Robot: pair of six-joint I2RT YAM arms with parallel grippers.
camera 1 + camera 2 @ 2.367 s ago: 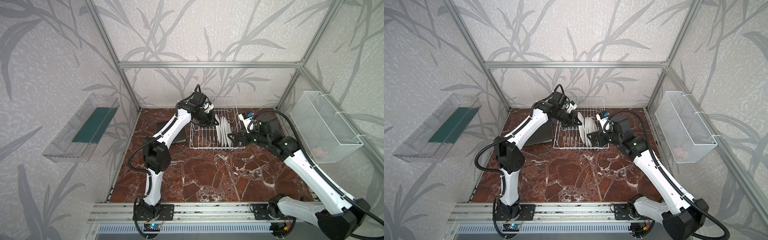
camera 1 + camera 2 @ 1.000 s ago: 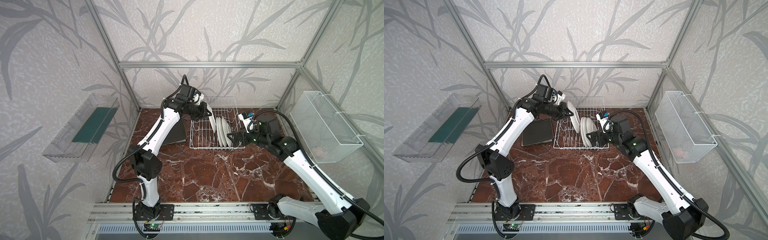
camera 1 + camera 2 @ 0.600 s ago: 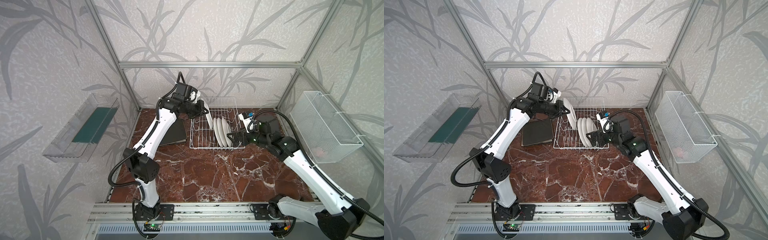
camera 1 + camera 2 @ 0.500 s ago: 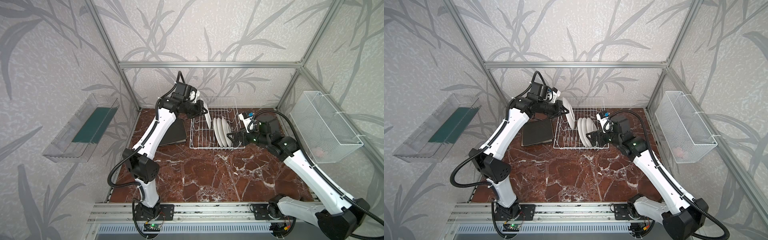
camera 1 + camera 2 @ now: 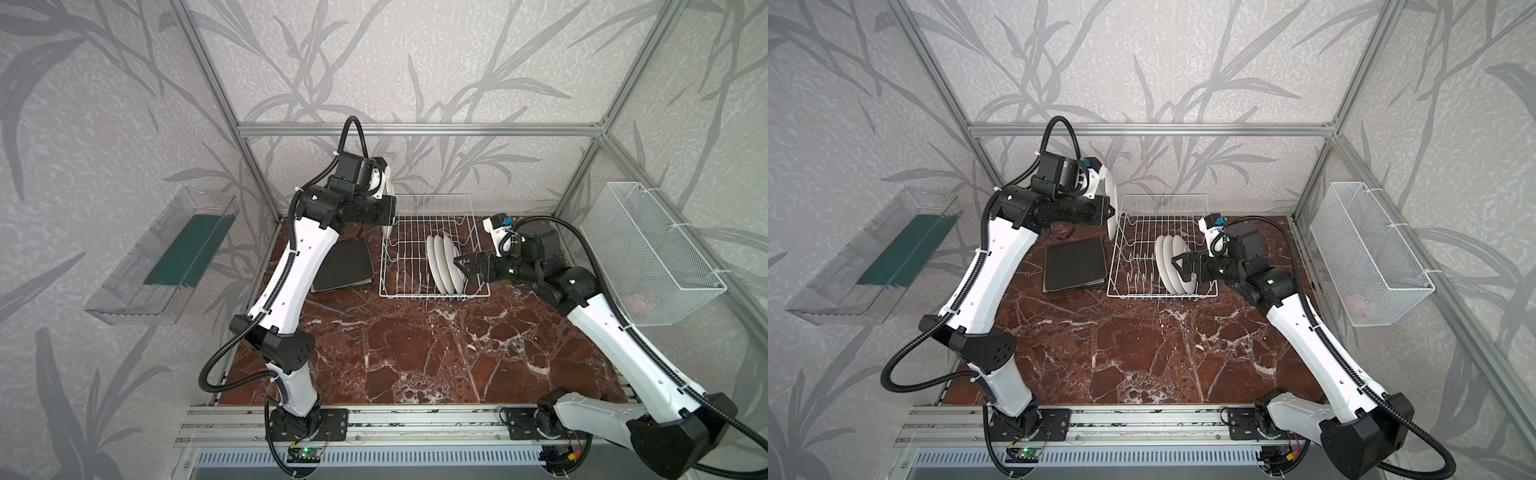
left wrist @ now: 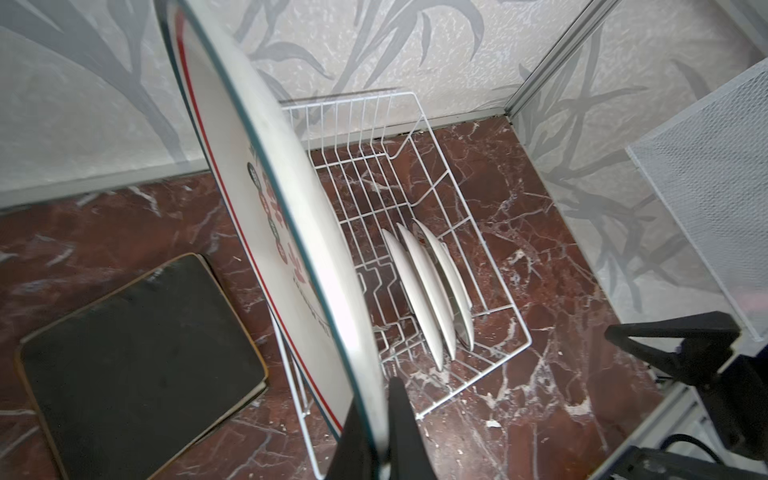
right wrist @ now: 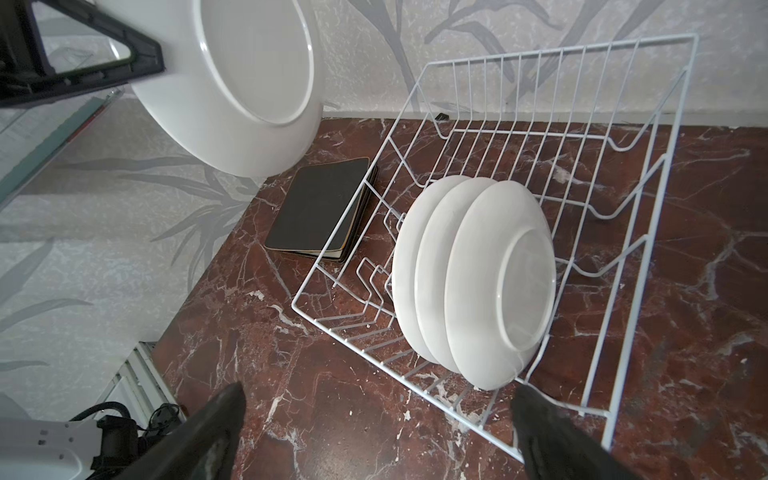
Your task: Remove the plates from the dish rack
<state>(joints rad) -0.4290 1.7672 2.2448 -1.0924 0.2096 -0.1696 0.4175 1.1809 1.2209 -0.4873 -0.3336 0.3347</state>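
The lone round plate (image 6: 291,216) is white, with red and bluish pinstripes round the rim and a red-and-green print in the middle (lettering's too blurry to read). The three round plates (image 7: 478,274) in the white wire dish rack (image 5: 1142,296) show plain white backs. The square plates (image 6: 137,361) are matte black with tan edges. The marble tabletop (image 5: 1142,353) is red-brown with white veins. The walls (image 5: 415,62) are grey with a leaf print.

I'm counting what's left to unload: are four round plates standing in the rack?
No, only three white plates stand in the rack; the left gripper holds a fourth plate outside it.
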